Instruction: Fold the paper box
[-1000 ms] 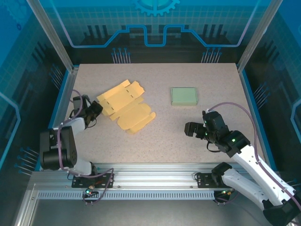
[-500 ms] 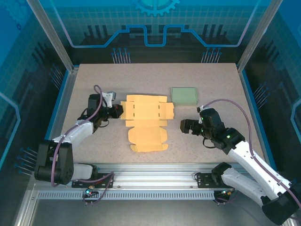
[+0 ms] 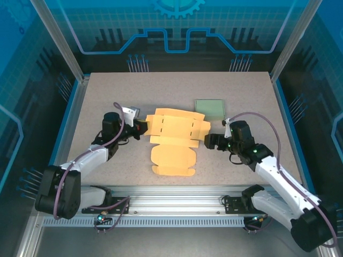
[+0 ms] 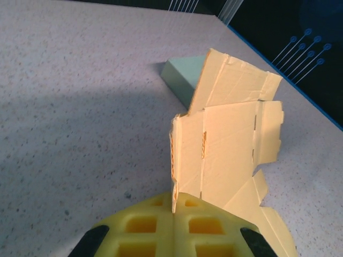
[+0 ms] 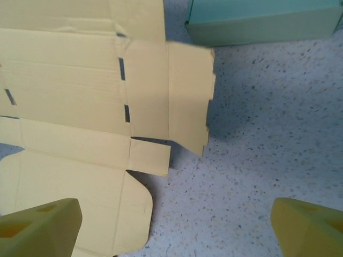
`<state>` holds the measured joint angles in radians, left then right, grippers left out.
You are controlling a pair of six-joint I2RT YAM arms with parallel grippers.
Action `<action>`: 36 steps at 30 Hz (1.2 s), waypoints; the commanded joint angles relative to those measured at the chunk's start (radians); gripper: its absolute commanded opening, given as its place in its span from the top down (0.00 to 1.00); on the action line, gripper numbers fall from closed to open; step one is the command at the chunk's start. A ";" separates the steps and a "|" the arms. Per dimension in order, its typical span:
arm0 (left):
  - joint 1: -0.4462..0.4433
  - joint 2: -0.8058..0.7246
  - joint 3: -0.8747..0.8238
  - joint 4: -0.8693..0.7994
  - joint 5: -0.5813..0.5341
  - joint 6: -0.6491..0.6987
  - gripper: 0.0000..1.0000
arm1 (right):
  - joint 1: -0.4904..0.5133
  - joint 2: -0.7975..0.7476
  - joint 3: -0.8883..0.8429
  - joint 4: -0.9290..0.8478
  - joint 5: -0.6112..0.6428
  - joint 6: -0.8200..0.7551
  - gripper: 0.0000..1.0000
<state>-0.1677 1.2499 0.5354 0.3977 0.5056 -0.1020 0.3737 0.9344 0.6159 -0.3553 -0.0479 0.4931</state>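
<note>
Two pairs: left jaws pinch the paper box (image 3: 174, 142) edge, right jaws gape wide.

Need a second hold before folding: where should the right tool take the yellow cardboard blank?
Take the notched flap on the blank's right end, coming from the right. It juts toward the open right tool and its shadow suggests it sits lifted, leaving room for a finger underneath. The left tool pinches the opposite edge.
</note>
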 commanded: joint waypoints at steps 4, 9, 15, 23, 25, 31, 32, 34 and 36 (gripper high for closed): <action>-0.007 -0.006 -0.016 0.125 0.080 0.007 1.00 | -0.082 0.162 -0.027 0.260 -0.149 -0.039 0.09; -0.007 -0.004 -0.016 0.150 0.091 0.004 1.00 | -0.140 0.345 -0.005 0.430 -0.242 -0.057 0.13; -0.007 0.012 -0.013 0.153 0.099 0.019 1.00 | -0.153 0.554 0.060 0.609 -0.353 -0.073 0.16; -0.007 0.036 -0.003 0.153 0.108 0.032 1.00 | -0.154 0.617 0.073 0.707 -0.353 -0.089 0.25; -0.007 0.046 0.002 0.154 0.105 0.032 1.00 | -0.154 0.599 0.063 0.705 -0.335 -0.097 0.31; -0.007 0.081 0.013 0.192 0.109 0.007 1.00 | -0.152 0.556 0.029 0.708 -0.298 -0.114 0.81; -0.007 0.084 0.018 0.192 0.108 0.004 1.00 | -0.149 0.547 0.023 0.709 -0.288 -0.121 0.89; -0.007 0.088 0.031 0.175 0.105 0.011 0.97 | -0.140 0.525 0.018 0.697 -0.258 -0.145 1.00; -0.007 0.078 0.056 0.123 0.100 0.043 0.77 | -0.119 0.495 0.016 0.673 -0.218 -0.189 1.00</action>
<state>-0.1680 1.3270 0.5423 0.5358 0.5781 -0.0895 0.2386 1.4757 0.6430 0.3183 -0.3187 0.3637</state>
